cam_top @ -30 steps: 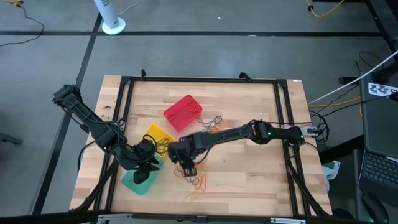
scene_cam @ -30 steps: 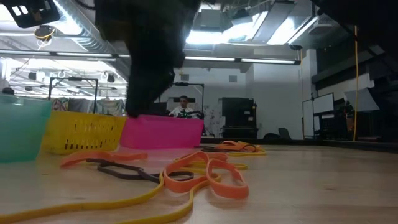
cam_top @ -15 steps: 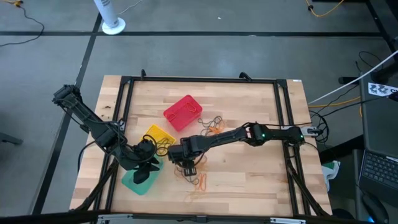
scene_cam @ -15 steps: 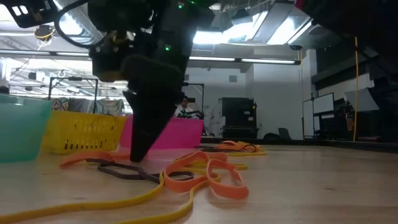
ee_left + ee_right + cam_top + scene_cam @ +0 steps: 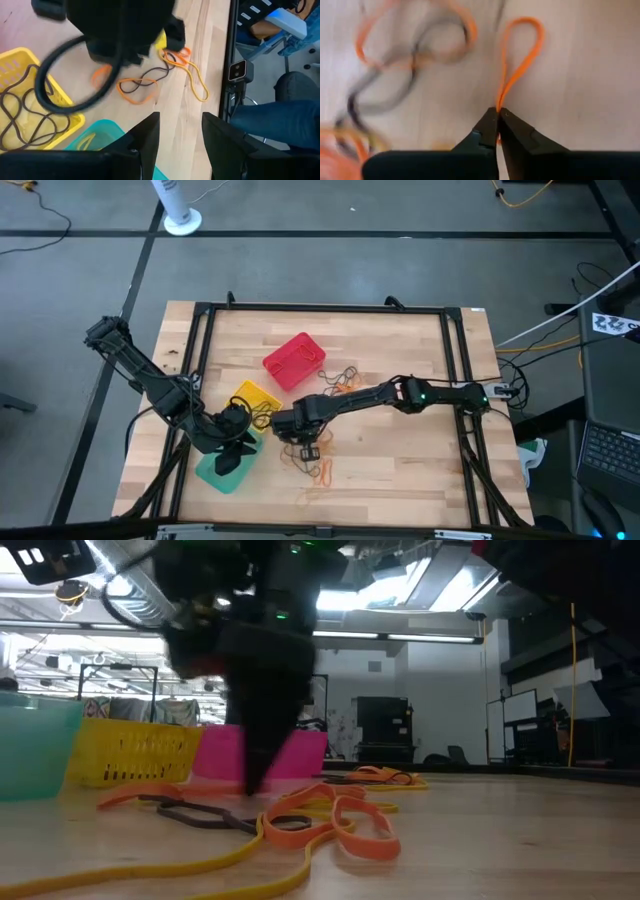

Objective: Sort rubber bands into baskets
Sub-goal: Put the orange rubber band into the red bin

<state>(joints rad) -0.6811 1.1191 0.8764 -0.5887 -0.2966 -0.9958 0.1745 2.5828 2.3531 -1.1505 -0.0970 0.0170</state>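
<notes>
Right hand (image 5: 498, 116) pinches an orange rubber band (image 5: 520, 60) flat on the worktop (image 5: 400, 450); left hand (image 5: 180, 135), fingers parted and empty, hovers at the teal basket (image 5: 222, 472), seven o'clock.

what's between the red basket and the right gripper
In the high view, bare wood and the right arm's own wrist lie between the red basket and the right gripper, which is shut on an orange band.
</notes>
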